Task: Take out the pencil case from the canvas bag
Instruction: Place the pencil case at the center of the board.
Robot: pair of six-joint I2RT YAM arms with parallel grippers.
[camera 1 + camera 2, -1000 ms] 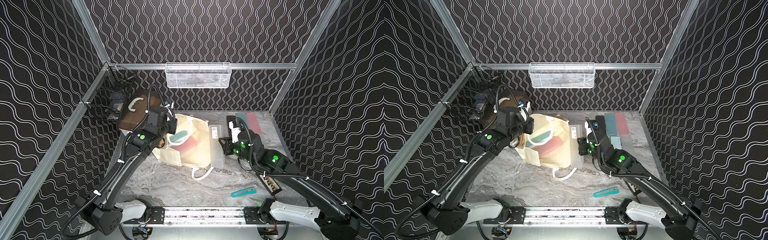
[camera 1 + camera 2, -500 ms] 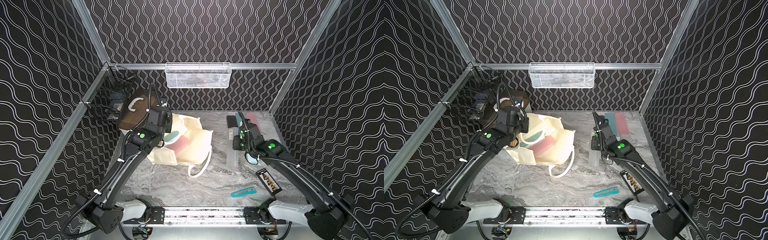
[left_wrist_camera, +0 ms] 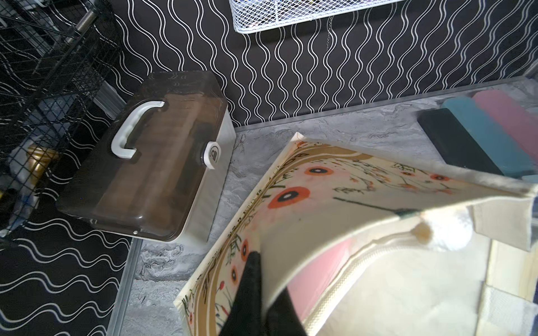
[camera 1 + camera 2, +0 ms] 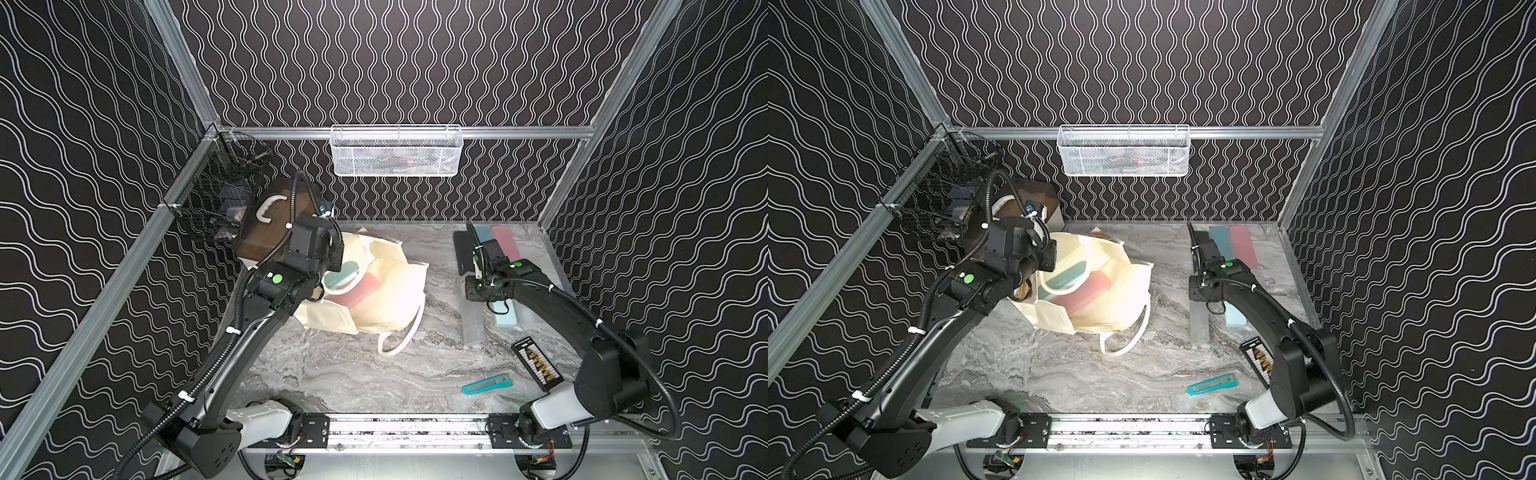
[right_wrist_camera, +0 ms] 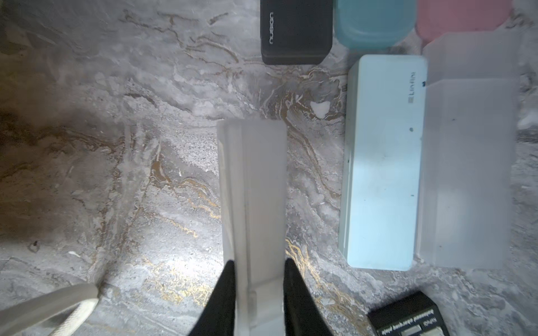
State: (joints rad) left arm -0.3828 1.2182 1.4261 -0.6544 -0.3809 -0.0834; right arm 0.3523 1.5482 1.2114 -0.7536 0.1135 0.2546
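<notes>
Right wrist: my right end effector [image 5: 258, 261] gripped the pencil case [image 5: 253, 180] I'd just carried out to three o'clock; left end effector [image 3: 259, 279] pinched the canvas bag [image 3: 320, 186].

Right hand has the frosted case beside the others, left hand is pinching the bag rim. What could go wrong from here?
1. The right hand grips the frosted case at one end, seemingly on its narrow edge; released, it may topple toward the light blue case alongside.
2. The left hand pinches the rim of the canvas bag; letting go could drop the cloth over the teal case and pink case inside.
</notes>
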